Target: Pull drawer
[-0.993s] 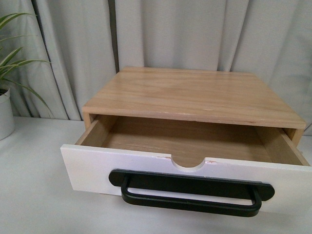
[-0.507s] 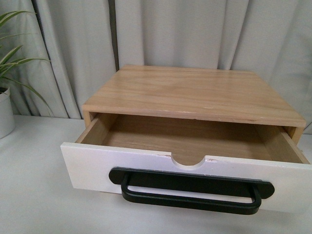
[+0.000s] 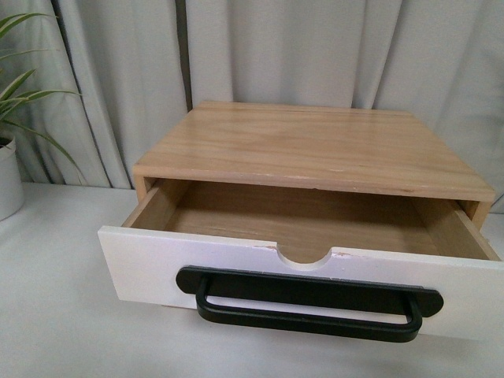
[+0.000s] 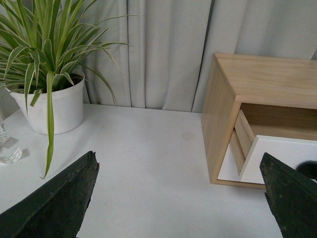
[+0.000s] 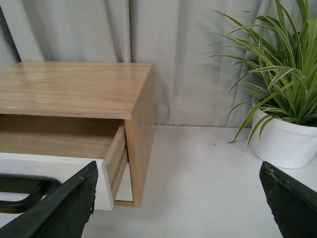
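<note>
A: Drawer [image 3: 236,272] is seen pulled well out of the wooden cabinet [image 3: 315,150]; light wood floor exposed, nothing visible inside. Task is judged near done or done.

B: Claw states?

A: Left claw [image 4: 178,198] is spread wide, nothing held; cabinet corner and drawer front sit ahead of it, toward its right finger. Right claw [image 5: 178,198] is likewise spread and empty; drawer end and black bar handle [image 5: 25,191] lie beside its left finger. No contact with the handle is shown in either wrist view.

B: Risks from here?

A: If more pull is applied, the drawer could be drawn off its runners and dropped on the bench [image 3: 55,315]; remaining engagement inside the cabinet cannot be judged. The cabinet looks light, so it could be dragged forward instead of the drawer sliding. An off-centre hook on the handle could rack the drawer sideways; a slight skew is already suggested in the front view.

B: Obstructions?

A: None between claws and handle. One potted spider plant [image 4: 49,94] is well off beyond the left claw's outer side, another potted plant [image 5: 282,124] well off beyond the right claw's. Long leaves could be clipped on wide swings. Curtain [image 3: 315,47] hangs behind, clear of the work.
</note>
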